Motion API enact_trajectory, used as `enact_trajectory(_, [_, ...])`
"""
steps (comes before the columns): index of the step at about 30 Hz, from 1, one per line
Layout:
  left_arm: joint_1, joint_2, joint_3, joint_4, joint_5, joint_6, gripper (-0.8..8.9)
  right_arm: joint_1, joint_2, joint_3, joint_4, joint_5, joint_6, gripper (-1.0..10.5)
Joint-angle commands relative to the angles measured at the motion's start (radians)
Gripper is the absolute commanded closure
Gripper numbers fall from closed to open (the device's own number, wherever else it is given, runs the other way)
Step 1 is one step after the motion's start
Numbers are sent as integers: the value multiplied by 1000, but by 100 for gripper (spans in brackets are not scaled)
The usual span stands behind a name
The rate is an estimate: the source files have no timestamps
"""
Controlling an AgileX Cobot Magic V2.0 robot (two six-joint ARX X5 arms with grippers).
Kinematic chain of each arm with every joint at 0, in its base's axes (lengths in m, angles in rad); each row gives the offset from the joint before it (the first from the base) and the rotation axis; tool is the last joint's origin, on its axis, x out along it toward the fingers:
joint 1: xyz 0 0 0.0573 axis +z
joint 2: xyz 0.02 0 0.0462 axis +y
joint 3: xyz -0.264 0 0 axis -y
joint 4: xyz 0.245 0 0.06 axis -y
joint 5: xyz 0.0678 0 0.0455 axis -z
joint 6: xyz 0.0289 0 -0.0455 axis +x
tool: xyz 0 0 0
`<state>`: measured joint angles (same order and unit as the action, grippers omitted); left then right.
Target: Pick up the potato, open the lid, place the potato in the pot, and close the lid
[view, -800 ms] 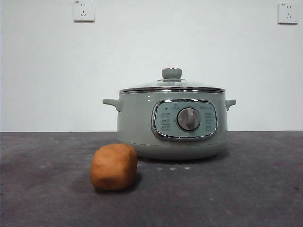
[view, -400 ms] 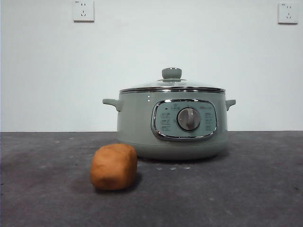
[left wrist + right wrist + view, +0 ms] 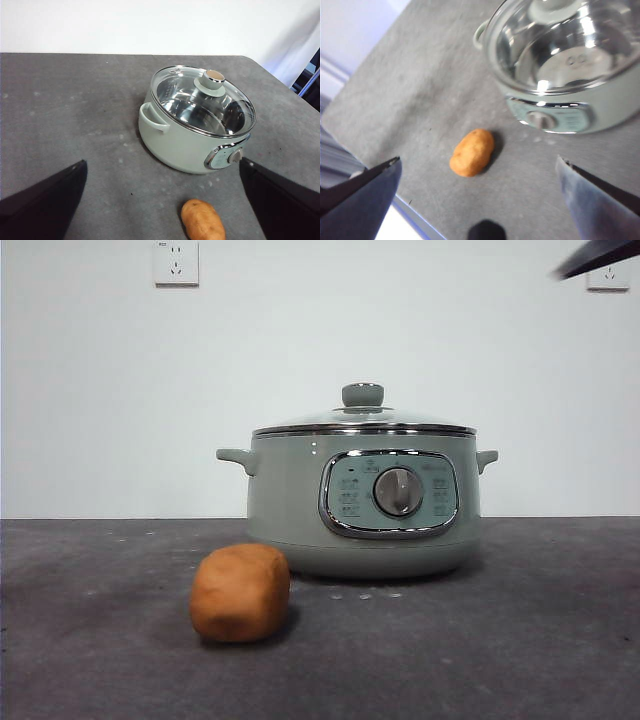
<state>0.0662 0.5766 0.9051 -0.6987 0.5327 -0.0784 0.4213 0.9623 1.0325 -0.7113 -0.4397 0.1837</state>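
Observation:
The orange-brown potato lies on the grey table, in front of the pot and to its left, apart from it. On the sage-green pot the glass lid sits shut, its green knob on top. High above the table my left gripper is open and holds nothing; the pot, the lid and the potato show between its jaws. My right gripper is open and empty too, hanging above the potato in a blurred picture, with the pot beyond.
A black arm tip shows at the front view's top right corner. Two wall sockets are on the white wall behind. The table's edge runs close to the potato in the right wrist view.
A black arm tip has come into the top right corner of the front view. Pot, lid and potato have not moved.

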Motion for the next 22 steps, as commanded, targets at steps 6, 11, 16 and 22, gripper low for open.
enact_trajectory(6, [-2,0,2,6,1,4,215,313,250,4,142,206,148,317])
enact_trajectory(11, [-2,0,2,6,-1,5,215,423,430,4,229,291,208,317])
enact_trajectory(16, [-2,4,2,6,-1,5,215,475,571,5,306,319,262,317])
enact_trajectory(22, [-3,6,2,5,-1,4,215,489,719,15,365,370,290,317])
